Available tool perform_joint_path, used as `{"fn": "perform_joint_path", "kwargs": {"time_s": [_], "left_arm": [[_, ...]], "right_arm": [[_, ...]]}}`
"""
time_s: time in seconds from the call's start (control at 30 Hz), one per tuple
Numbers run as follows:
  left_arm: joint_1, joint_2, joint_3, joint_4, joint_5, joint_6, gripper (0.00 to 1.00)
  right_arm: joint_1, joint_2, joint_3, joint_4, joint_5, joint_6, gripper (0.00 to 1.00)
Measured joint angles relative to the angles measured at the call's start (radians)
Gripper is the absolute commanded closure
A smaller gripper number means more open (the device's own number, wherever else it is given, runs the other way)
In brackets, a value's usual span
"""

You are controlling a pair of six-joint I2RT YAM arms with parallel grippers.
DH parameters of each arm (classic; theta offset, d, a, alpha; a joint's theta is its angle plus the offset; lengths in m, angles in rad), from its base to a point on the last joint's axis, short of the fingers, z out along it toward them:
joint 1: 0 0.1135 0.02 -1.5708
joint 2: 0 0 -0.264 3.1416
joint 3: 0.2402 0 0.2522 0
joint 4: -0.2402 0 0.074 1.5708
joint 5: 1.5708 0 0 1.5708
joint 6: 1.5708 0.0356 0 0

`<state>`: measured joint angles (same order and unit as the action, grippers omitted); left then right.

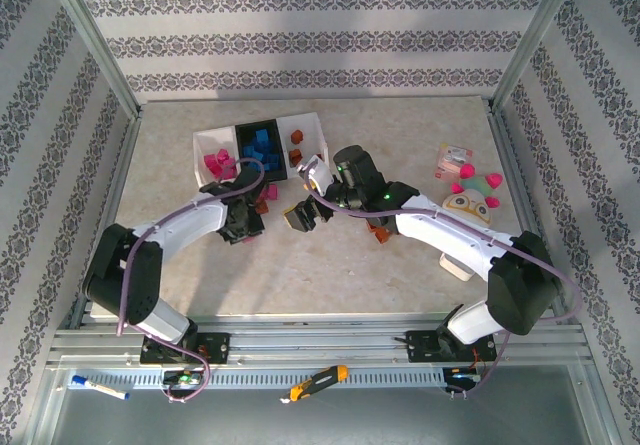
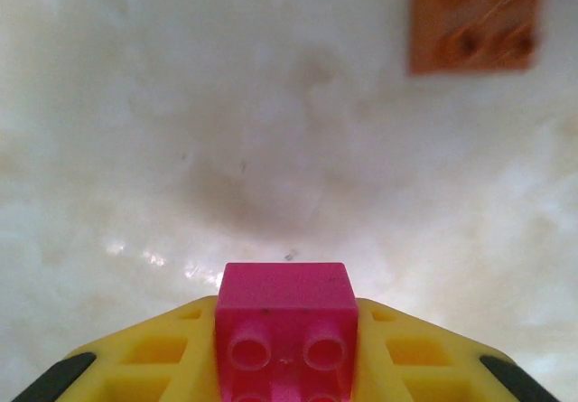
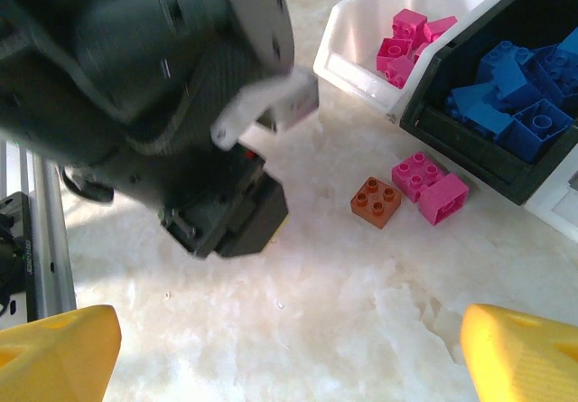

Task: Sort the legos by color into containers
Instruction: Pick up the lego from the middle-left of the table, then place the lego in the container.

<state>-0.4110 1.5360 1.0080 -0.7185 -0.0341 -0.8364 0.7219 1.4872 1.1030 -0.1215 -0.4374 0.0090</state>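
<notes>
You're clamping a pink brick point(image 2: 285, 298) in your left gripper point(image 2: 285, 361), in front of the trays point(image 1: 197, 155) by the table's point(image 1: 330, 275) back edge; your right gripper point(image 3: 289, 357) is gaping wide, holding nothing.

The tabletop point(image 2: 271, 131) looks like pale marbled stone or laminate, smooth, with a soft sheen that catches the light. The magenta brick point(image 2: 286, 316) is smooth moulded plastic with a faintly satin face and a few dark specks. The orange brick point(image 2: 474, 18) is glossier plastic. The fingers point(image 2: 153, 361) of the left gripper point(image 2: 287, 357) are matt yellow plastic. The blue bricks point(image 3: 515, 104) are shiny plastic and lie in a duller black tray point(image 3: 461, 154), while the white tray point(image 3: 357, 48) is glossy plastic. The front rail point(image 1: 320, 337) is dull, silvery metal, and the plush toy point(image 1: 478, 180) is soft cloth.
</notes>
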Motion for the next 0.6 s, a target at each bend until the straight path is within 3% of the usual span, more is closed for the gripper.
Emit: {"fn": "perform_joint_path", "kwargs": {"time_s": [0.27,0.6], "left_arm": [[0.156,0.034,0.259,-0.037,-0.021,0.128,0.66],[0.307,0.307,0.530,-0.055,-0.029,0.295,0.66]], "right_arm": [[0.000,0.004,0.016,0.008,0.022,0.029,0.04],[-0.006,0.074,0.117,0.051,0.077,0.094,0.04]]}}
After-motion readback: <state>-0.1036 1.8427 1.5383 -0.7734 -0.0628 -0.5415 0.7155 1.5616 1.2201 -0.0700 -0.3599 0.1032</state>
